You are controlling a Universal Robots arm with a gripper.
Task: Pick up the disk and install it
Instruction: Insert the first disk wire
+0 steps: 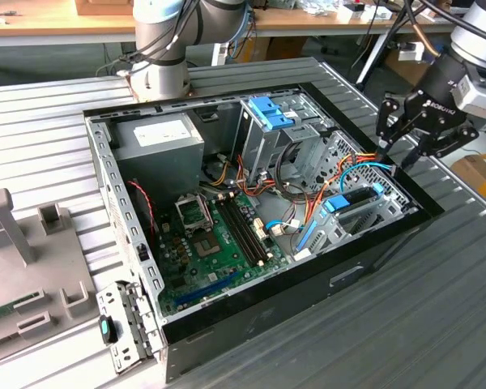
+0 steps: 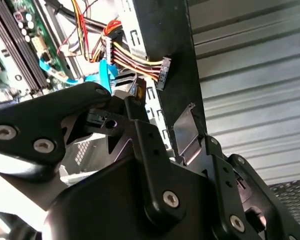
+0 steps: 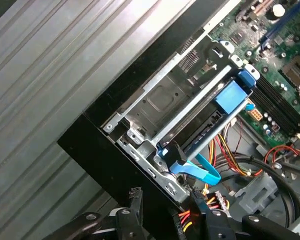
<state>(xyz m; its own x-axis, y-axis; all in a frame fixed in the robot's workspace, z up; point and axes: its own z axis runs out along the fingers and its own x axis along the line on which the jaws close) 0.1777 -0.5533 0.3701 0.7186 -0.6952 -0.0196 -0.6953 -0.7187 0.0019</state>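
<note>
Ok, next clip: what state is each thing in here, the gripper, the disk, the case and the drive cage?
gripper: open, holding nothing, beside the drive cage.
disk: slotted in the drive cage, not held; whether it is fully seated cannot be told.
computer case: lying on its side, side panel off.
drive cage: one bay empty next to the disk.
</note>
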